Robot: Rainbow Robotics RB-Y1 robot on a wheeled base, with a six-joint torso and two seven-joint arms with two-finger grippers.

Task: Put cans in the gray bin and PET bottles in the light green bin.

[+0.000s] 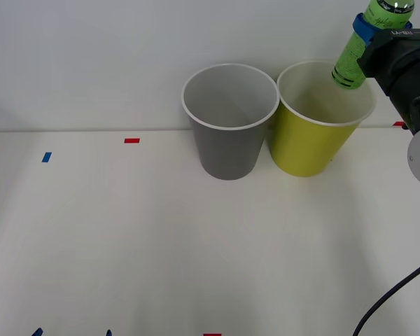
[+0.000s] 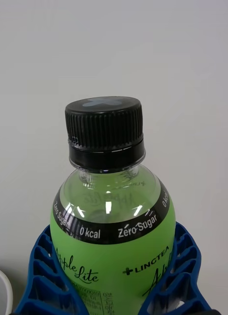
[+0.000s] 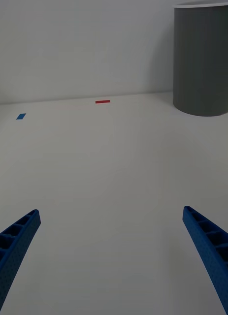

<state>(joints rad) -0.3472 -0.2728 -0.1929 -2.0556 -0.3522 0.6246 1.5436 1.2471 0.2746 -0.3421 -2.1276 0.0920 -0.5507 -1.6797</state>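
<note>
On the smooth white counter [image 1: 126, 238], the round tapered gray bin [image 1: 228, 126] and glossy yellow-green bin [image 1: 315, 129] are sitting side by side. Right gripper [image 1: 367, 31] fingers are clamping the small green-wrapped PET bottle [image 1: 357, 49], ribbed black cap, tilted over the yellow-green bin, so it's nearly done. Left gripper [image 3: 111, 261] is waiting, fingers spread.

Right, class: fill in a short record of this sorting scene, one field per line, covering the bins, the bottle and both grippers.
gray bin: upright on table, beside the green one
light green bin: upright, right of gray bin
PET bottle: tilted, base end down over the light green bin's rim
right gripper: fingers shut on the bottle
left gripper: fingers open, low over the table
</note>
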